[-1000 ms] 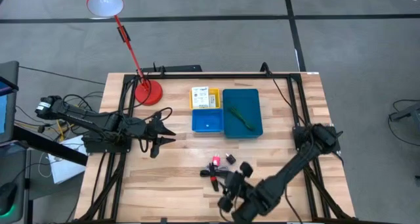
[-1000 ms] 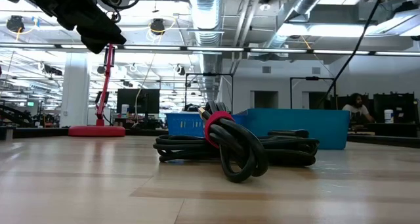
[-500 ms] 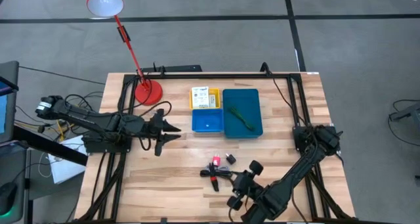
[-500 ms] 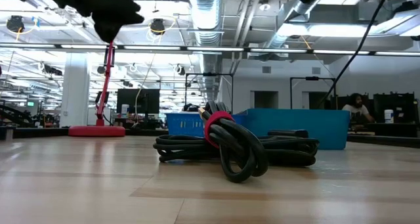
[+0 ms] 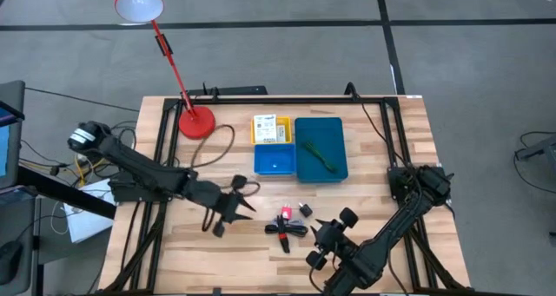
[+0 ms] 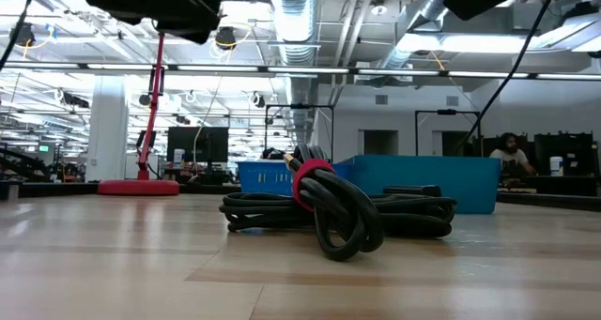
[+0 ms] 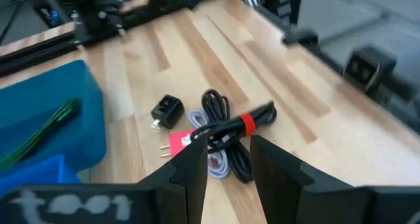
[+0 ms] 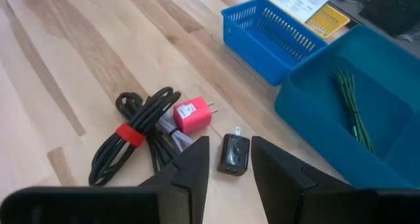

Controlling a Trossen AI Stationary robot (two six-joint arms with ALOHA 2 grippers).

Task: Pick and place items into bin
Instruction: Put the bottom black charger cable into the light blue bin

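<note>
- The left gripper hangs over the wooden table, just left of the loose items; its 2 fingers stand a narrow gap apart with nothing between them.
- Straight ahead of it in the left wrist view lie the black cable bundle tied with a red band, the pink plug touching that bundle, and the small black adapter a little apart, toward the bin.
- The right gripper hovers just right of the same items, its fingers likewise narrowly parted and holding nothing.
- In the right wrist view the black adapter sits nearest the gap between its fingers, with the pink plug and cable bundle beside it.
- The bin lies beyond the items: the teal compartment holds the green cord, the yellow compartment holds the white labelled box, and the small blue compartment sits beside both.
- The red desk lamp stands at the far left corner, well apart from the items.
</note>
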